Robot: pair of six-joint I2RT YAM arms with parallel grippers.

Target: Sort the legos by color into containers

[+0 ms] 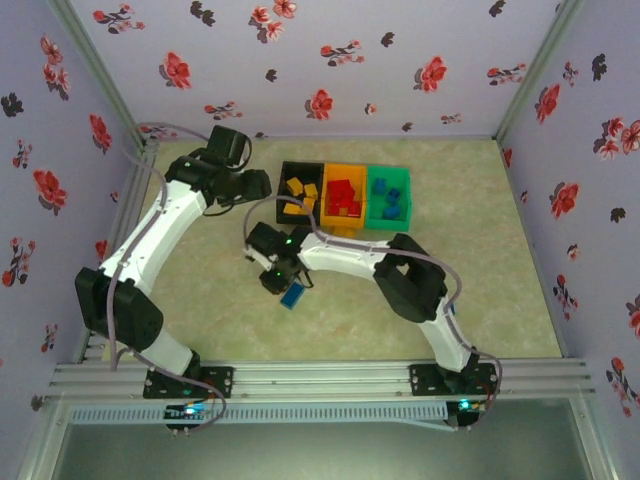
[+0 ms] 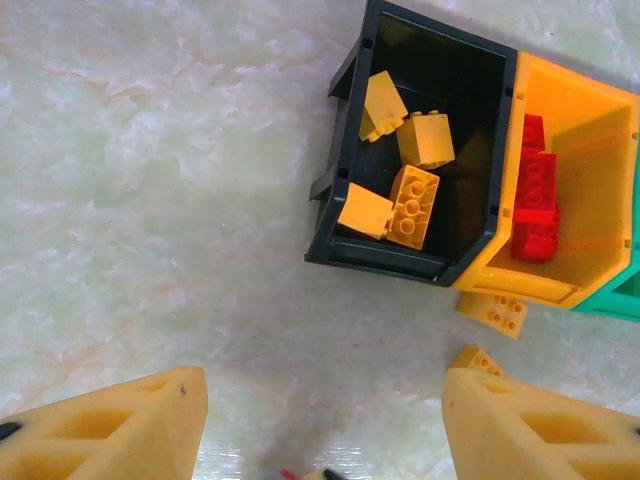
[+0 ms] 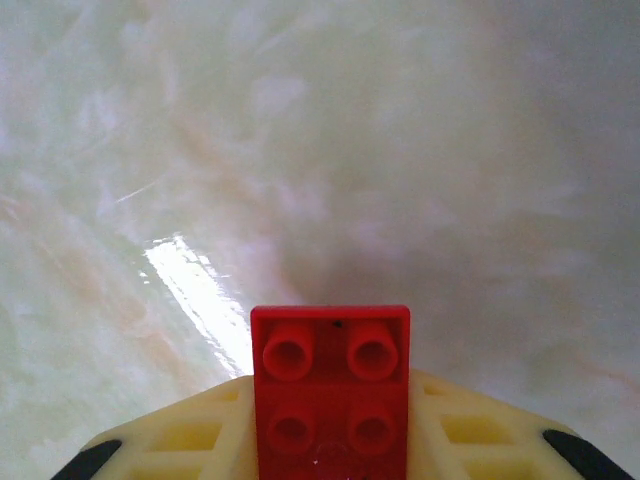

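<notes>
Three bins stand side by side at the back: black (image 1: 298, 188), orange (image 1: 343, 193) and green (image 1: 388, 195). The black bin (image 2: 345, 190) holds several yellow bricks (image 2: 413, 205). Red bricks (image 2: 535, 205) lie in the orange bin (image 2: 580, 120), and blue bricks (image 1: 392, 200) in the green one. My right gripper (image 3: 330, 440) is shut on a red brick (image 3: 330, 395), studs up, above bare table. A blue brick (image 1: 293, 295) lies beside that gripper (image 1: 277, 278). My left gripper (image 2: 325, 420) stands open and empty to the left of the black bin. A yellow brick (image 2: 493, 312) rests below the orange bin; another (image 2: 477, 358) lies near it.
The table (image 1: 500, 300) is pale marbled, closed in by flowered walls (image 1: 330, 60) at the back and sides. The left arm (image 1: 160, 230) reaches to the left of the bins; the right arm (image 1: 400, 275) bends across the middle. A green bin corner (image 2: 625, 295) shows at the left wrist view's right edge.
</notes>
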